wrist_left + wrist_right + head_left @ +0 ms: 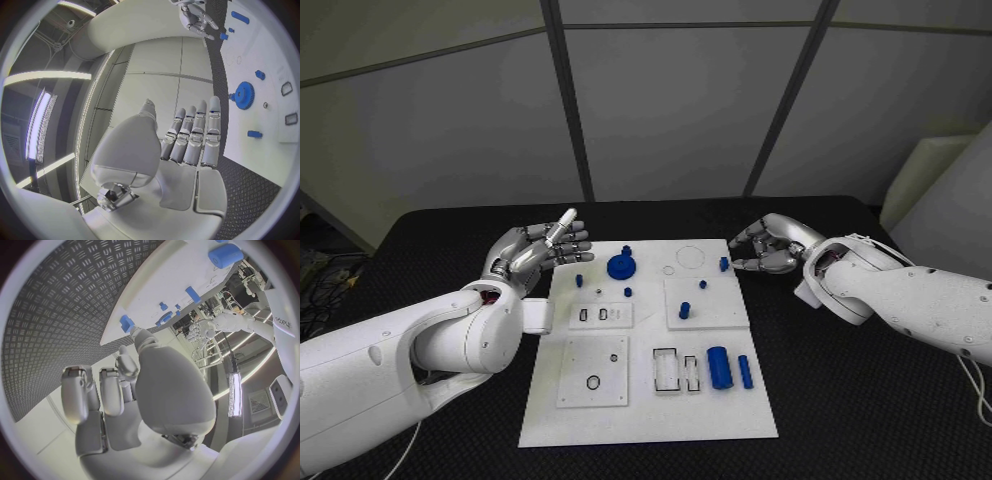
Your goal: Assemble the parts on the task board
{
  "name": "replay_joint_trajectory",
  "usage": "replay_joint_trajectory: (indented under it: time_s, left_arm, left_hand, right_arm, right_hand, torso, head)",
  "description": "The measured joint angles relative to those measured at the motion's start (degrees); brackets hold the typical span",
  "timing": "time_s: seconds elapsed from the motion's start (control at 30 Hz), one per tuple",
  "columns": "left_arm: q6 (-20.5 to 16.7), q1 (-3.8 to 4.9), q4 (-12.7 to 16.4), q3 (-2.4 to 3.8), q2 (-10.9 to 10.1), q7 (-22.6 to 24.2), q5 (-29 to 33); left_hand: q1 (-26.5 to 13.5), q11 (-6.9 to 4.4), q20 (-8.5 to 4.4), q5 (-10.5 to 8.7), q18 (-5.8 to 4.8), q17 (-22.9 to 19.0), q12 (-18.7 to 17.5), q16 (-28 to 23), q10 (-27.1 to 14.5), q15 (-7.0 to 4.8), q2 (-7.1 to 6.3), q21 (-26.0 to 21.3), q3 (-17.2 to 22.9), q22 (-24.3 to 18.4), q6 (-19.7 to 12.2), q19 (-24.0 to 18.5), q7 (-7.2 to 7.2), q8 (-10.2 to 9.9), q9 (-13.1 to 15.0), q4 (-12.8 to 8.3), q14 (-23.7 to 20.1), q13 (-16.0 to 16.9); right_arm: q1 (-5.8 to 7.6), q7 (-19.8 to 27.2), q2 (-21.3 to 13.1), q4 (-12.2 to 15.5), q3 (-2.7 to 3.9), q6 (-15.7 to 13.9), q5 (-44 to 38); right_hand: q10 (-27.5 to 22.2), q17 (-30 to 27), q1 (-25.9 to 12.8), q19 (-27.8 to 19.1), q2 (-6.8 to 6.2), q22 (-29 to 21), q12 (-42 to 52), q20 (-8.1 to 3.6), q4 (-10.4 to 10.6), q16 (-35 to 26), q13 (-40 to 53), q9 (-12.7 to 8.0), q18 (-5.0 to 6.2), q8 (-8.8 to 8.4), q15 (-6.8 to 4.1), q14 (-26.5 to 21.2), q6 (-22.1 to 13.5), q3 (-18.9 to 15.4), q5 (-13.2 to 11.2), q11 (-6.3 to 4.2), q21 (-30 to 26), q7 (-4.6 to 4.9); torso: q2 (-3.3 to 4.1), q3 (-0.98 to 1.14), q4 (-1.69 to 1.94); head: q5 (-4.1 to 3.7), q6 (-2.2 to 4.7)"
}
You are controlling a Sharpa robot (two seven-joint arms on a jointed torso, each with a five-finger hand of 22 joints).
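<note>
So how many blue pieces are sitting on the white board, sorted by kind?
Blue gear: 1
Thick blue cylinder: 1
Thin blue rod: 1
Small blue pegs: 5
Total: 8

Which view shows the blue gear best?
Left wrist view: the blue gear is large, its teeth and hub clear on the task board. In the head view it is small but unobstructed. The right wrist view gives an edge-on sliver.
</note>
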Motion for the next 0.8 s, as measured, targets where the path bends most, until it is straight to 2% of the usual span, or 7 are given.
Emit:
replay_joint_trajectory:
  time_s: [0.2, 0.8]
  left_arm:
    - [0.0, -0.02, -0.1, 0.00, 0.0, 0.0, 0.0]
    - [0.0, -0.04, -0.2, 0.00, 0.2, -0.1, 0.0]
  left_hand:
    - [0.0, 0.00, 0.00, 0.00, 0.00, 0.0, 0.0, -0.2, 0.0, 0.00, 0.00, 0.0, 0.0, 0.0, 0.0, 0.0, 0.00, 0.0, 0.0, 0.0, 0.0, 0.0]
    - [0.0, 0.00, 0.00, 0.00, 0.00, 0.0, 0.0, -0.2, 0.0, 0.00, 0.00, 0.0, 0.0, 0.0, 0.0, 0.0, 0.00, 0.0, 0.0, 0.0, 0.0, 0.0]
  right_arm:
    - [-0.47, 0.3, 0.7, -0.8, -0.01, 0.6, 0.2]
    - [-0.60, 0.4, 3.0, -3.0, 0.01, 2.0, 0.2]
  right_hand:
    - [0.0, 0.0, 0.0, 0.0, 0.00, 0.0, 0.0, 0.00, 0.0, 0.0, 0.0, 0.0, 0.00, 0.00, 0.00, 0.0, 0.0, 0.0, 0.0, 0.00, 0.0, 0.00]
    - [0.0, 0.0, 0.5, 0.0, 0.45, 0.0, 0.0, 0.00, -0.3, 0.0, 0.3, 0.0, 0.00, 0.00, 0.00, 0.0, 0.0, 0.3, -0.2, 0.00, 0.0, 0.00]
  torso:
    - [0.01, -0.03, 0.01]
    - [-0.01, -0.09, -0.06]
  head:
    - [0.23, -0.10]
    - [0.25, -0.29]
